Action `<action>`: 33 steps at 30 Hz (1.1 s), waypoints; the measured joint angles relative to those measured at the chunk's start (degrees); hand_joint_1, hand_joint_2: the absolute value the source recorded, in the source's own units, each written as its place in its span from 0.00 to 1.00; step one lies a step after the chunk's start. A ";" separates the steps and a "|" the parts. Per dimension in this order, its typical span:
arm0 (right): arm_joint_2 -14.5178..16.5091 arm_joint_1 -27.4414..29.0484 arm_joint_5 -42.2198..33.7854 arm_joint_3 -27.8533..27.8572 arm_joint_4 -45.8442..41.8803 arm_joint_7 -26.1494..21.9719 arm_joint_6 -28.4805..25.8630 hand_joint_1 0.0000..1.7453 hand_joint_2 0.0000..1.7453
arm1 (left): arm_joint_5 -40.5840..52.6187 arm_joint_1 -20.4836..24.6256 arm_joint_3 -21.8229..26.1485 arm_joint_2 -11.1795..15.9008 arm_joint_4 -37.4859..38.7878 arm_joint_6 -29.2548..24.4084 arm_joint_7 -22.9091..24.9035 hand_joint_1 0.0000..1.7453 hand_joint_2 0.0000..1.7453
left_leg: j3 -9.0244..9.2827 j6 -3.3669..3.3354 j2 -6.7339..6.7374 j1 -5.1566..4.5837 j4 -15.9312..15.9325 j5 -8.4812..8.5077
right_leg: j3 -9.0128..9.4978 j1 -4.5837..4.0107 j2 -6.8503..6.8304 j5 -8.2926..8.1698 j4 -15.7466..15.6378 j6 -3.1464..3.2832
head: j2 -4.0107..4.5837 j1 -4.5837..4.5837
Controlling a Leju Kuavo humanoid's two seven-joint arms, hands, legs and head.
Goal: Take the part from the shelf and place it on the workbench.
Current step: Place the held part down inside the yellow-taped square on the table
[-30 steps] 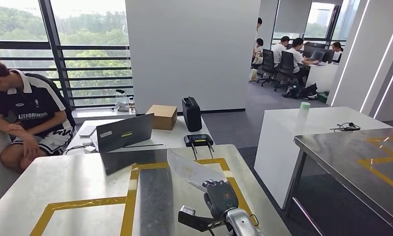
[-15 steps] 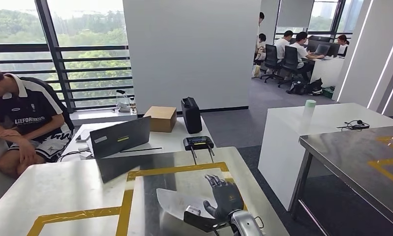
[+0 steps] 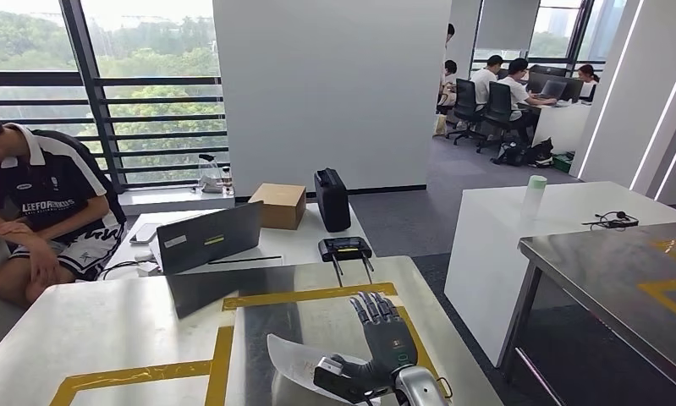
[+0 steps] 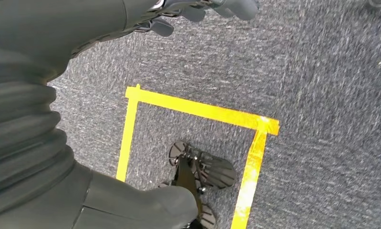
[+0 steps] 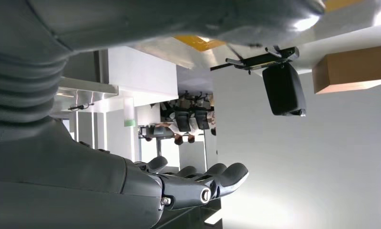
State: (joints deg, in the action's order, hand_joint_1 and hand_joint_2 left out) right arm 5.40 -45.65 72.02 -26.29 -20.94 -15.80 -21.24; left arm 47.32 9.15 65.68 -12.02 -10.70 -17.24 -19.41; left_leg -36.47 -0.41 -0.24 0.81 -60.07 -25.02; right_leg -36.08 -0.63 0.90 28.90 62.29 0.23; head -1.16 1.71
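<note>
Part [image 3: 294, 365] looks like thin, light, stiff sheet, prob slippery on the workbench [image 3: 131, 317]; best gripped at an edge. Right hand [image 3: 383, 338] fingers spread above it, holding nothing. Left hand [image 4: 198, 7]: empty.

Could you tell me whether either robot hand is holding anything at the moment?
No. The right robot hand is flat and open above the part on the workbench.

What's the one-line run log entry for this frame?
stage: placing | part: flat on workbench, inside yellow tape outline | right hand: over part, fingers spread, grip unclear | left hand: hanging over floor
</note>
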 joint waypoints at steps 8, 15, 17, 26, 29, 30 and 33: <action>0.36 0.75 -1.73 0.72 -0.57 -0.89 -2.24 0.00 0.00 | 0.23 0.24 0.00 0.94 -0.08 -0.89 -0.75 0.00 1.00 | -1.41 0.20 0.33 0.37 0.01 1.30 | 1.40 1.26 -0.54 2.41 3.25 -1.27 | 0.00 -0.05; 2.42 2.15 -2.59 1.23 -2.63 -1.11 -6.50 0.00 0.00 | -0.03 0.02 0.09 3.79 -0.53 -1.85 -0.92 0.00 1.00 | -2.38 2.83 0.30 0.61 -0.78 0.87 | 3.57 0.71 -0.51 -0.77 -3.25 1.16 | 0.00 -0.02; 2.77 2.92 -2.72 1.28 -3.56 -1.05 -7.39 0.00 0.00 | 0.10 -0.12 0.13 4.58 -0.56 -2.41 -0.29 0.00 1.00 | -4.19 3.05 0.24 0.58 -6.34 -4.16 | 2.59 0.67 -0.60 -1.85 -3.43 1.90 | 0.00 -0.01; 3.49 6.80 -10.39 3.74 -12.10 -5.77 -7.96 0.00 0.00 | -0.06 1.26 0.20 7.04 -0.87 -2.72 -2.31 0.00 1.00 | 6.32 1.76 0.04 -0.23 -0.15 -5.61 | -1.95 -0.10 -0.65 -5.50 -2.57 1.30 | 0.00 -0.07; 4.13 8.27 -14.31 4.31 -15.17 -7.63 -6.42 0.00 0.00 | -0.37 2.01 0.19 7.28 -0.97 -2.64 -4.50 0.00 1.00 | 5.72 0.62 0.09 -0.30 0.75 -4.63 | -2.35 -0.02 -0.58 -6.02 -2.66 0.30 | -0.01 -0.09; 4.32 8.76 -15.74 4.54 -16.09 -8.17 -5.77 0.00 0.00 | -0.45 2.22 0.19 7.30 -1.00 -2.64 -5.14 0.00 1.00 | 5.36 0.16 0.19 -0.18 0.95 -4.03 | -2.83 0.04 -0.56 -4.88 -1.86 -0.07 | -0.01 -0.12; 4.92 10.22 -21.29 5.33 -18.77 -10.12 -2.74 0.00 0.00 | -1.05 2.42 0.21 7.29 -1.09 -2.72 -6.55 0.00 1.00 | 3.60 -0.50 0.47 0.06 1.09 -2.18 | -5.47 0.52 -0.57 2.69 6.45 -1.06 | 0.00 -0.15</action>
State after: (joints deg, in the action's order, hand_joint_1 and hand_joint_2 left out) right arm 10.33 -35.43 50.73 -20.96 -39.71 -25.92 -23.98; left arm 46.27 11.57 65.89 -4.73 -11.79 -19.96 -25.97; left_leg -32.87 -0.91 0.23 0.87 -58.98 -27.21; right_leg -41.55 -0.11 0.33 31.59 68.73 -0.83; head -1.16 1.56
